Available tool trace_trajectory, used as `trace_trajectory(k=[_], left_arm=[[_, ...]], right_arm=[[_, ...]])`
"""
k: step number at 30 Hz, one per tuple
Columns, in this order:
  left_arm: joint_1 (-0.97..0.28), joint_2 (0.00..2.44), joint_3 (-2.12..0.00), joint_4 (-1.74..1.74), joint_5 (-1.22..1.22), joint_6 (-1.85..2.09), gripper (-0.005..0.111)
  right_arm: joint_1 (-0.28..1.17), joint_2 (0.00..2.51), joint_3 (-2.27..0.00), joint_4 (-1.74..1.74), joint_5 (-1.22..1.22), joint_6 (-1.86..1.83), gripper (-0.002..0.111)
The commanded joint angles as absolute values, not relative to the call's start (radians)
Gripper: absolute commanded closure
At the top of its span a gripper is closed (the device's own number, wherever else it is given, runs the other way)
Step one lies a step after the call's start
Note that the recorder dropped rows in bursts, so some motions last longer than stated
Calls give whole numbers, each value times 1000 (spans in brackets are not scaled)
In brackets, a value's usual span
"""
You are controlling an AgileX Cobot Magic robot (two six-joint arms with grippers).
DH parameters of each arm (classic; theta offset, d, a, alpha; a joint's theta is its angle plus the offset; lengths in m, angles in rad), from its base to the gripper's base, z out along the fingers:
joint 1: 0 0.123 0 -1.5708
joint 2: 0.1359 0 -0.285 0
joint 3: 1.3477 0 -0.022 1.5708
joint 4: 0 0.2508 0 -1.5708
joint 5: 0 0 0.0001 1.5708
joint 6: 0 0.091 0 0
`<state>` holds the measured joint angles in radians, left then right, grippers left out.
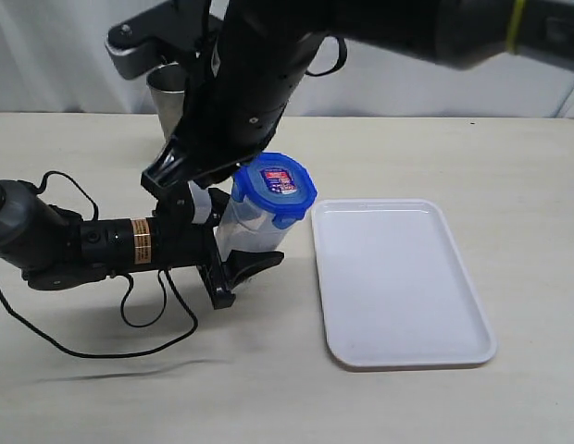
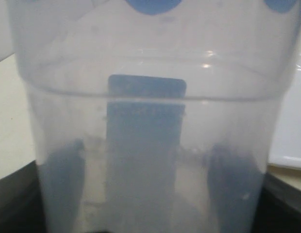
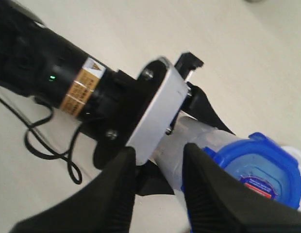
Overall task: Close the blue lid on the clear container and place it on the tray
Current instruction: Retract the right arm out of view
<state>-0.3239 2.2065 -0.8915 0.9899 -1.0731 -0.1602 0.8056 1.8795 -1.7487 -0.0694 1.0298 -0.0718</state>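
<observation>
Here's the left hand [image 1: 233, 242], reaching in low along the bench [image 1: 102, 388], and it's clamped on the clear container [image 1: 243, 229], one black finger [image 1: 257, 263] showing on the near side of the lower wall. The container leans, its top tipped toward the tray [image 1: 403, 287], and the blue lid [image 1: 275, 188] sits on its mouth with the red-and-white sticker facing up; whether the flaps are snapped down I can't tell. From the left wrist the clear wall fills nearly everything, with dark finger shapes at both lower sides. The right hand [image 3: 158, 155] hangs above the left arm's wrist, its two black fingers [image 3: 116, 194] apart and gripping nothing. The container is near the middle of the bench, just beside the tray's long edge but not on it. The tray lies flat with nothing in it. Back by the far edge of the bench stands a grey steel cup [image 1: 169, 92].
</observation>
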Motion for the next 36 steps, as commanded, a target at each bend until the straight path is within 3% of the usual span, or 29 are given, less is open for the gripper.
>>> trace_trajectory(k=[1, 5, 10, 26, 36], left_arm=[[-325, 2204, -892, 1008, -1074, -156, 107], [-325, 2204, -892, 1012, -1082, -154, 107], [-325, 2204, -892, 1030, -1137, -154, 107], [-325, 2195, -892, 1034, -1221, -221, 107], [-325, 2195, -892, 1029, -1221, -225, 107]], right_arm=[[804, 1791, -1759, -65, 1038, -99, 76], [804, 1705, -1734, -76, 1019, -99, 79], [804, 1549, -1591, -113, 848, -101, 103], [804, 803, -691, -97, 0, -57, 104], [804, 249, -298, -40, -131, -57, 104]])
